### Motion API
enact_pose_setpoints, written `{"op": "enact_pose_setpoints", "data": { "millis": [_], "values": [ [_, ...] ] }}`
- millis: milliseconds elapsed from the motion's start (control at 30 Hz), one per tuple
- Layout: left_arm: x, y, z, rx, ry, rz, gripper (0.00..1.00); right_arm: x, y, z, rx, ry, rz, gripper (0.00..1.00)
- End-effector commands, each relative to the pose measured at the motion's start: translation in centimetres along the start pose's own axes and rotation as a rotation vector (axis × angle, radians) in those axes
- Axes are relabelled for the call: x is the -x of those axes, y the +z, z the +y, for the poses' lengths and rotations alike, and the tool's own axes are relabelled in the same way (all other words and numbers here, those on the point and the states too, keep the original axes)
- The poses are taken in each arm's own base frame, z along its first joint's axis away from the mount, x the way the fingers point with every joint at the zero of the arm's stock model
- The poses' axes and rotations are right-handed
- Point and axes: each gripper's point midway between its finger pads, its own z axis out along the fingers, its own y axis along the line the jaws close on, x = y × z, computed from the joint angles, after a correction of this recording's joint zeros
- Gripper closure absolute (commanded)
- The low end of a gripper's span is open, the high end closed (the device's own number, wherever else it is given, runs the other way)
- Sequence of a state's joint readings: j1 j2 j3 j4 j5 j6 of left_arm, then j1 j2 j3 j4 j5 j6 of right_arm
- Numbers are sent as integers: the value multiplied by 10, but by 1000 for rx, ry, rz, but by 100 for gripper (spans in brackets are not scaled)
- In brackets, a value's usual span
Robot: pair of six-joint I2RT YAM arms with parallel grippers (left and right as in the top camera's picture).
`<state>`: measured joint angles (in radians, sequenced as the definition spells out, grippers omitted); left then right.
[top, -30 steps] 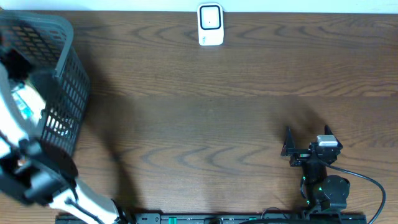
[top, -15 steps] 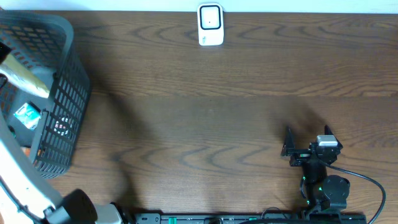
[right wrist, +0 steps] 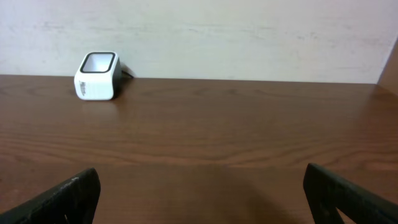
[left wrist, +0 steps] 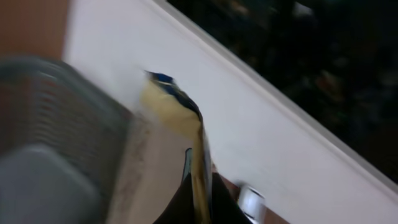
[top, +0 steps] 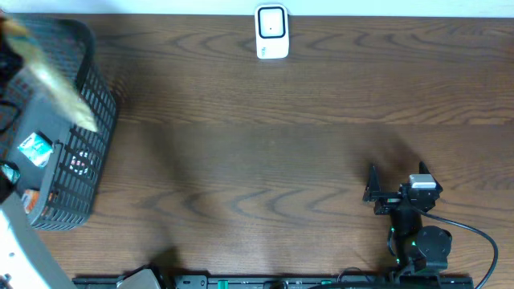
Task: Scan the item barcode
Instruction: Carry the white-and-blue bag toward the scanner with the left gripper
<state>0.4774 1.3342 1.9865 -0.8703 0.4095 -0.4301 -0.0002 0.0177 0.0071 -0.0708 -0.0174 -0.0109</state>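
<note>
Blurred pouch (top: 60, 88) over the basket (top: 90, 140), nine o'clock
Left jaws, mostly cut off, clench the smeared yellowish pouch; its print is unreadable. Right jaws stand released at five o'clock over the worktop (top: 265, 152); scanner (top: 271, 32) at twelve.

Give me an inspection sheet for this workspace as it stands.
Surface: brown wood-grain table, no spills seen.
Job's things: white scanner upright at the far edge; yellowish packet, blurred, lifted over the basket.
Clutter: grey mesh basket at the left edge, with a teal packet and other goods inside.
Pincers: left pincer shut on the yellowish packet; right pincer open, holding nothing, low over the table.
Cables: black cable loops near the front right edge.
Surroundings: pale wall behind the table.
</note>
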Motion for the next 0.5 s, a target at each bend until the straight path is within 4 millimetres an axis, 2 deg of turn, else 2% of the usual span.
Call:
{"op": "enact_pose_setpoints", "data": {
  "millis": [0, 133, 267, 300, 367, 400, 467],
  "values": [
    [-22, 5, -46, -160, -46, 93, 93, -1, 0, 1, 0, 10, 2, 1],
    [-61, 20, -85, -259, -11, 219, 93, -1, 0, 1, 0, 10, 2, 1],
    [-118, 48, -117, -321, 18, 393, 93, -1, 0, 1, 0, 10, 2, 1],
    [-139, 60, -124, -324, 28, 454, 93, -1, 0, 1, 0, 10, 2, 1],
    [-166, 77, -130, -311, 42, 522, 93, -1, 0, 1, 0, 10, 2, 1],
    [-196, 95, -135, -287, 61, 591, 93, -1, 0, 1, 0, 10, 3, 1],
    [-228, 112, -139, -264, 83, 655, 93, -1, 0, 1, 0, 10, 2, 1]
  ]
}}
